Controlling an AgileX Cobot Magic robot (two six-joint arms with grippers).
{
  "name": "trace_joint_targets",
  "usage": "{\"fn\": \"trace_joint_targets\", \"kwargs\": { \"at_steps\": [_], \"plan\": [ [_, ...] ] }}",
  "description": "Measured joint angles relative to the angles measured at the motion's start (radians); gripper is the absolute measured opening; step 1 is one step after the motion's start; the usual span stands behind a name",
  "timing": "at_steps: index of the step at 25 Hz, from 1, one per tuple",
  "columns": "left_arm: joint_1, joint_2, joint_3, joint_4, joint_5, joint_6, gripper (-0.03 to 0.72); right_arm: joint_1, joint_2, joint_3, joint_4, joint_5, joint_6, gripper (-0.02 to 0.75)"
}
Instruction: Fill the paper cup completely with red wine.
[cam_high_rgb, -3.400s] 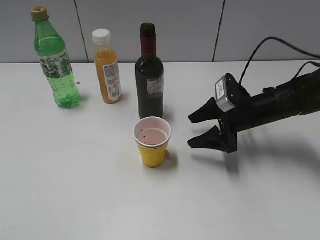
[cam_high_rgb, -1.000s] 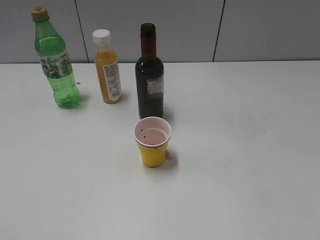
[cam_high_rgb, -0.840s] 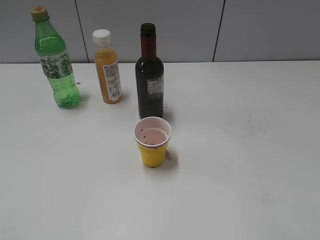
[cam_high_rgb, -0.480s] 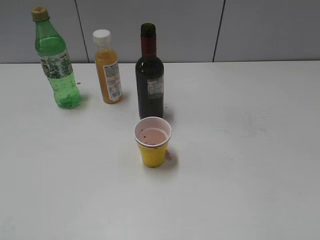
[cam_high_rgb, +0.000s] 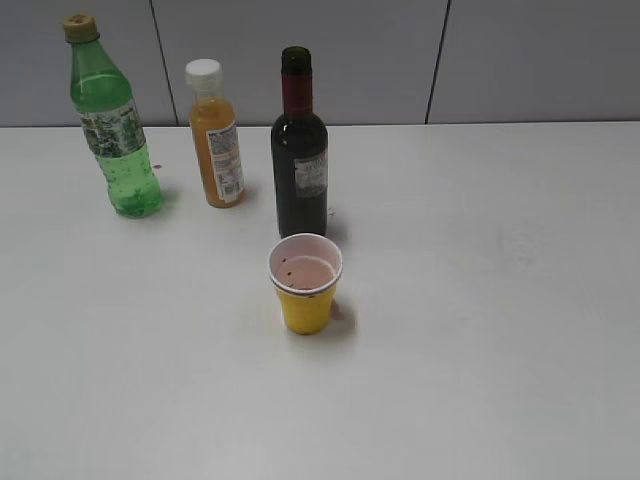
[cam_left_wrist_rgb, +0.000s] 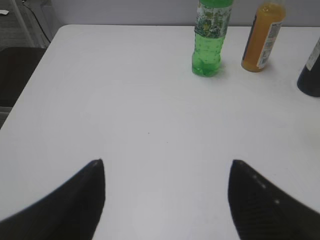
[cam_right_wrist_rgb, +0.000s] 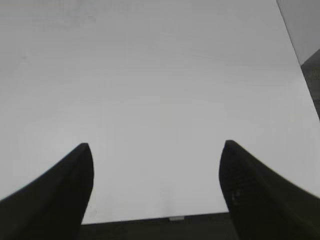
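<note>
The cup (cam_high_rgb: 305, 283) sits upright on the white table (cam_high_rgb: 480, 300), about the middle of the exterior view, mouth facing straight up, long axis vertical, wider at the rim than at the base. Inside looks whitish-pink with a couple of dark specks, and I can't see any dark liquid filling it.

Right behind it, close but not touching, stands the wine bottle (cam_high_rgb: 299, 146), also upright with its neck pointing up and no cap on the mouth. The glass is too dark to tell how much wine is in there. Its label faces a bit to the right.

Count: one cup, three bottles. The other two are the juice bottle (cam_high_rgb: 215, 135) with a white cap, just left of the wine, and the green bottle (cam_high_rgb: 111, 120) further left, both upright. All three stand in a loose row along the back of the table.

No arm shows up in the exterior view. In the left wrist view the left hand (cam_left_wrist_rgb: 167, 200) is spread wide over bare table with nothing between its fingers; the green bottle (cam_left_wrist_rgb: 210, 37) and juice (cam_left_wrist_rgb: 262, 36) are well ahead of it, with a sliver of the wine bottle (cam_left_wrist_rgb: 311, 72) at the right edge. The right hand (cam_right_wrist_rgb: 156, 190) is likewise spread wide and empty, over bare table near its edge.
</note>
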Motion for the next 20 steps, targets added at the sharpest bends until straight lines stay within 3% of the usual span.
{"fn": "trace_joint_targets", "kwargs": {
  "at_steps": [7,20],
  "plan": [
    [0.0,0.0,0.0,0.0,0.0,0.0,0.582,0.0,-0.164,0.008,0.015,-0.036,0.0,0.592],
    [0.0,0.0,0.0,0.0,0.0,0.0,0.582,0.0,-0.172,0.034,0.031,-0.081,0.001,0.592]
  ]
}}
